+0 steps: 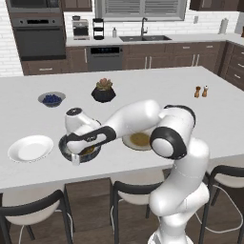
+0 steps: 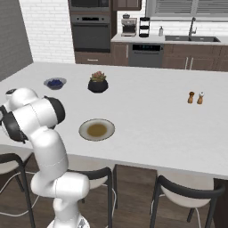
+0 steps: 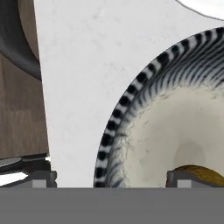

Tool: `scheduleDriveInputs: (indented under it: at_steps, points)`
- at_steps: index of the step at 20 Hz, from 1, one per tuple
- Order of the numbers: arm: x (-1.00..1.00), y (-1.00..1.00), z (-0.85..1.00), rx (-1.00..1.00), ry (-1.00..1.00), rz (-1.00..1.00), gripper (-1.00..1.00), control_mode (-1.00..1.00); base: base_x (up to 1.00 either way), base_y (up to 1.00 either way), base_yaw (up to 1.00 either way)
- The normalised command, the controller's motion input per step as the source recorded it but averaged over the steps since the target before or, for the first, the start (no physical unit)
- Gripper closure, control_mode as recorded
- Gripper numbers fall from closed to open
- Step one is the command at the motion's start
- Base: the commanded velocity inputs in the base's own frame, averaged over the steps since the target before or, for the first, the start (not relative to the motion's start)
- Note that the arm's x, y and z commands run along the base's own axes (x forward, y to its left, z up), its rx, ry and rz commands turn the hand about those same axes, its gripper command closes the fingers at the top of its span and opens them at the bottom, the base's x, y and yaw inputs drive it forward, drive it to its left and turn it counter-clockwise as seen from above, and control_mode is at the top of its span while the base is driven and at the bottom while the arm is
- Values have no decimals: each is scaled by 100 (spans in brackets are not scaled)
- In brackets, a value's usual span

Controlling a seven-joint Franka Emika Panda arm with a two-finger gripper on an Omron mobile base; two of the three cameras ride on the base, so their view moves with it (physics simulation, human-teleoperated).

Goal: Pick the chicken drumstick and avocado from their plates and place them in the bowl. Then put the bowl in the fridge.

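With both plates bare and food inside the bowl (image 1: 90,151) at the counter's (image 1: 157,90) near edge, the open claw (image 3: 107,179) straddles its rim; next: grip, carry to fridge.

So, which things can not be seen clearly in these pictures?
- Bowl contents: in the left base view the arm covers most of the bowl.
- In the hand view a brownish item in the bowl is cut by the bottom edge; drumstick or avocado, I cannot tell.
- White plate: cut off at the hand view's top edge.
- Two shakers: too small to tell apart, right base view.
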Motion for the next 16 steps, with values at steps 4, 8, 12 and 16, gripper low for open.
scheduleDriveInputs:
  at_steps: [4,8,12,16]
  points:
    - [0,0,-11,-2,0,0,-100,-100,0,0,0]
    - [0,0,-20,-1,0,0,-100,-100,0,0,0]
    - [0,0,-27,0,0,0,-100,-100,0,0,0]
    - [0,0,-5,0,0,0,100,-100,0,0,0]
